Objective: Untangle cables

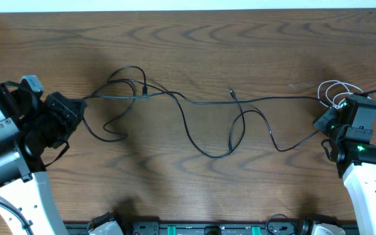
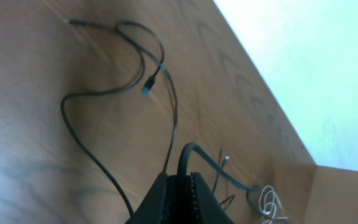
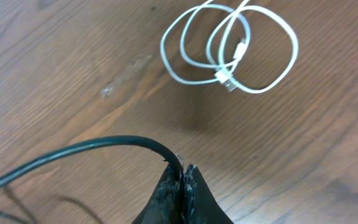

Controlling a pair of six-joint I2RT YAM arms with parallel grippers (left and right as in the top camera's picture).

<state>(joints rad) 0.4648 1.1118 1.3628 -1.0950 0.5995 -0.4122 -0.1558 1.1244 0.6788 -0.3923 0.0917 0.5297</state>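
— What's there from overhead?
— The black cables [image 1: 279,99] loop across the table [image 1: 240,39] from arm to arm. The white cable [image 1: 337,94] sits coiled just beside the right gripper [image 1: 321,124].
— And the left wrist view?
— The left gripper [image 2: 182,193] has its jaws pinched tight on one of the black cables.
— The right wrist?
— Jaws pressed together there too, clamping a black one. The white cable lies apart on the wood.

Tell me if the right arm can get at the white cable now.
Probably yes: the white cable lies coiled beside the right end effector with nothing over it. But the end effector is shut on a black cable, so it would have to release that first.
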